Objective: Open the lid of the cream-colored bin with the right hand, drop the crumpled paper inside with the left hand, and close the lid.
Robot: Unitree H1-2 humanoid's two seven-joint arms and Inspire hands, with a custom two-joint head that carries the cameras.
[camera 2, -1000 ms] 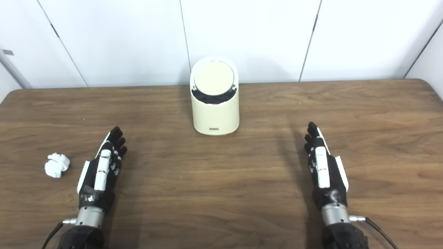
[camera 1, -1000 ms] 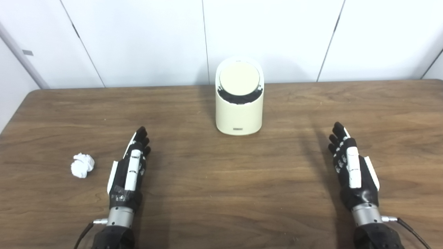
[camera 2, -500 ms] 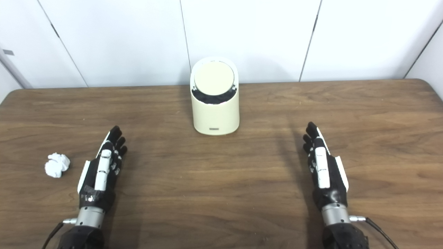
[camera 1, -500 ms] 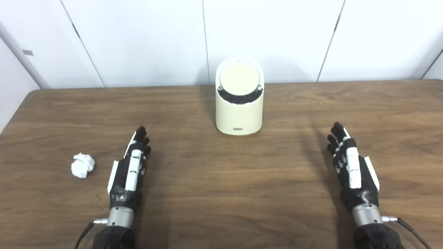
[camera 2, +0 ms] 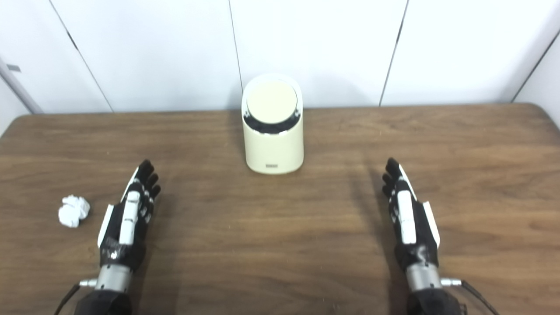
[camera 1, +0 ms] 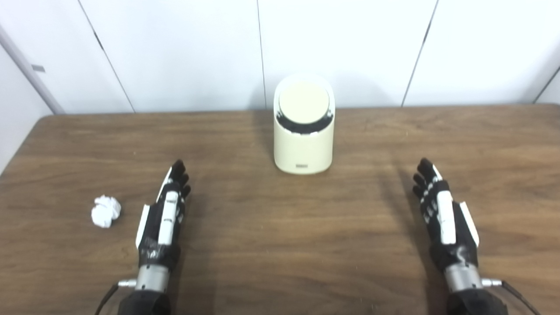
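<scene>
A cream-colored bin (camera 1: 303, 140) stands upright at the middle back of the wooden table (camera 1: 280, 236). Its round lid (camera 1: 303, 96) lies closed on the slanted top. A white crumpled paper (camera 1: 105, 211) lies on the table at the left. My left hand (camera 1: 165, 214) is open and empty, fingers stretched forward, just right of the paper and apart from it. My right hand (camera 1: 442, 214) is open and empty at the right, well short of the bin and to its right.
White wall panels (camera 1: 341, 48) rise right behind the table's far edge. The table's left edge (camera 1: 17, 148) runs well away from the paper's side.
The whole picture has shifted slightly down, so the camera has moved. Both hands stay in place and open. The bin and the paper have not moved.
</scene>
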